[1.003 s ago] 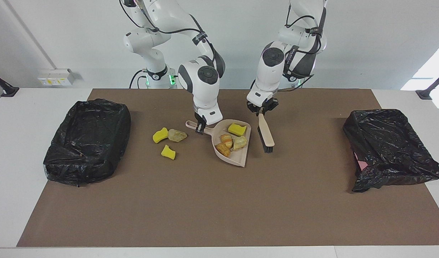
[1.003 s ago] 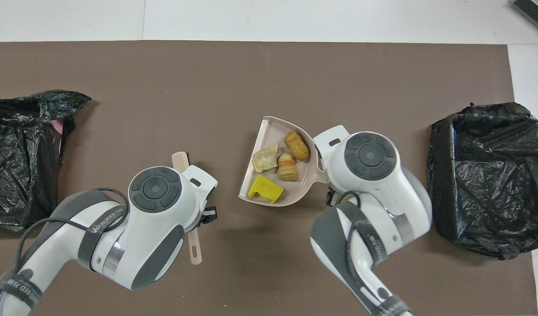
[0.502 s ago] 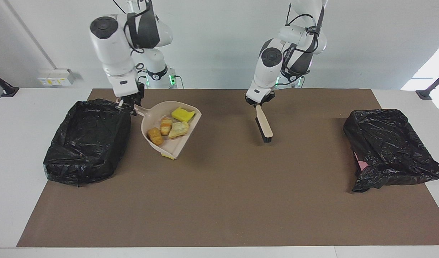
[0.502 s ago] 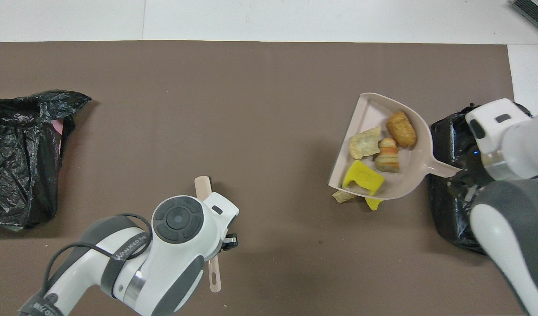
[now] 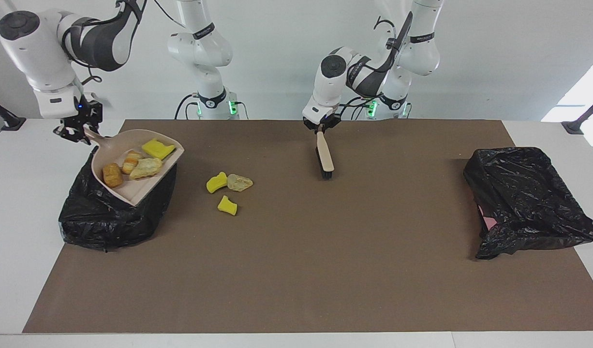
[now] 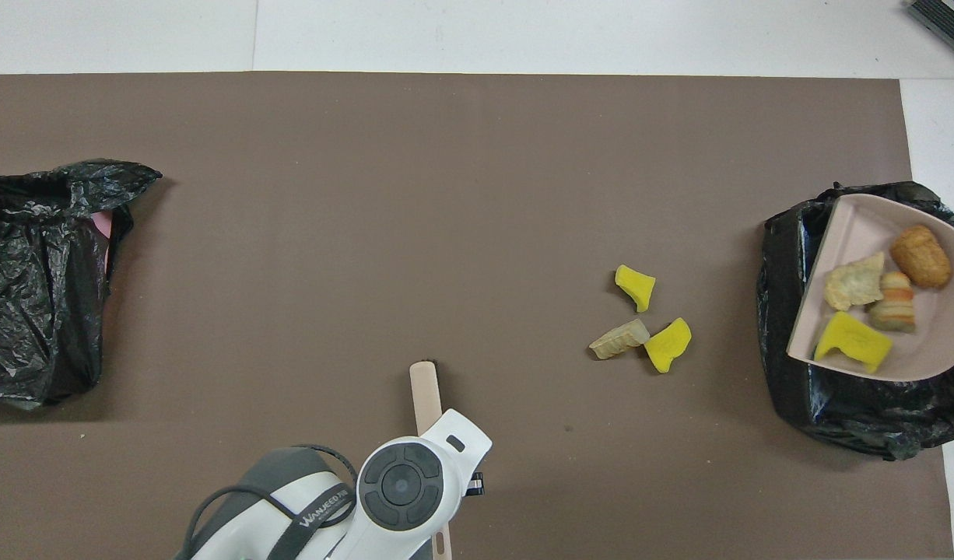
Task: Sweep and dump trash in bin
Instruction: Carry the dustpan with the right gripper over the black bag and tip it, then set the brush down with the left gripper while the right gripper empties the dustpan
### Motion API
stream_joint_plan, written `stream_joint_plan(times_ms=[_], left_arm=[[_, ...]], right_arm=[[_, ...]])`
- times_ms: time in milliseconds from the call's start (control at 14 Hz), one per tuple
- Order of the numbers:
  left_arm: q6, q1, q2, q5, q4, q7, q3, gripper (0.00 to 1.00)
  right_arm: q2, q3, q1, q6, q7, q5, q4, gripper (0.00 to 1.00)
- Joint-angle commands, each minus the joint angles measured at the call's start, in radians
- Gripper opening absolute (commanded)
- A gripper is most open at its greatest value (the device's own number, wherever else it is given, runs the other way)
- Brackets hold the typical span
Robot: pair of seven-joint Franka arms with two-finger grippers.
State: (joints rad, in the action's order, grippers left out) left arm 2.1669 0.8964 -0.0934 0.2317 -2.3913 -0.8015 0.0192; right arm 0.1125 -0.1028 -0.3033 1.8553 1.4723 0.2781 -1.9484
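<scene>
My right gripper point(image 5: 78, 129) is shut on the handle of the beige dustpan point(image 5: 144, 189) and holds it over the black-lined bin point(image 5: 108, 217) at the right arm's end of the table. The pan point(image 6: 854, 227) carries one yellow foam chunk point(image 5: 157, 149) and three bread-like lumps point(image 5: 131, 163). Three pieces of trash lie on the brown mat beside that bin: two yellow chunks point(image 5: 216, 182) point(image 5: 227, 205) and a beige lump point(image 5: 239, 182). They also show in the overhead view point(image 6: 635, 285) point(image 6: 668, 344) point(image 6: 619, 340). My left gripper point(image 5: 320, 127) is shut on the brush point(image 5: 324, 157), which hangs bristles-down over my side of the mat.
A second black-lined bin point(image 5: 524, 198) stands at the left arm's end of the table; it also shows in the overhead view point(image 6: 33, 272). The brown mat point(image 5: 296, 270) covers most of the white table.
My right gripper lifted the dustpan from the mat's middle and carried it to over the bin, leaving the three loose pieces on the mat. My left gripper moved the brush toward the right arm's end.
</scene>
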Motion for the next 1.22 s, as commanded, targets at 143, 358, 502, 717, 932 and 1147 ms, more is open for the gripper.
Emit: stream_joint_plan(times_ms=[143, 358, 502, 717, 932, 1147], left_arm=[[0.045, 0.041, -0.008, 0.015, -0.036, -0.008, -0.021, 0.95], [0.024, 0.023, -0.009, 0.012, -0.025, -0.011, -0.027, 1.00], [0.021, -0.036, -0.006, -0.003, 0.001, -0.007, -0.027, 1.00], [0.010, -0.125, 0.014, -0.037, 0.061, -0.005, -0.027, 1.00], [0.008, -0.216, 0.047, -0.115, 0.150, 0.048, -0.028, 1.00], [0.005, -0.333, 0.055, -0.138, 0.224, 0.218, -0.028, 1.00]], right_arm=[[0.045, 0.020, -0.005, 0.045, 0.020, 0.226, -0.061, 0.00], [0.049, 0.021, 0.036, 0.096, 0.025, 0.352, -0.110, 0.00], [0.049, 0.021, 0.041, 0.130, 0.025, 0.429, -0.142, 0.00], [0.056, 0.021, 0.067, 0.162, 0.035, 0.530, -0.175, 0.00], [0.056, 0.023, 0.073, 0.177, 0.055, 0.567, -0.178, 0.00], [0.056, 0.023, 0.096, 0.176, 0.049, 0.618, -0.176, 0.00]])
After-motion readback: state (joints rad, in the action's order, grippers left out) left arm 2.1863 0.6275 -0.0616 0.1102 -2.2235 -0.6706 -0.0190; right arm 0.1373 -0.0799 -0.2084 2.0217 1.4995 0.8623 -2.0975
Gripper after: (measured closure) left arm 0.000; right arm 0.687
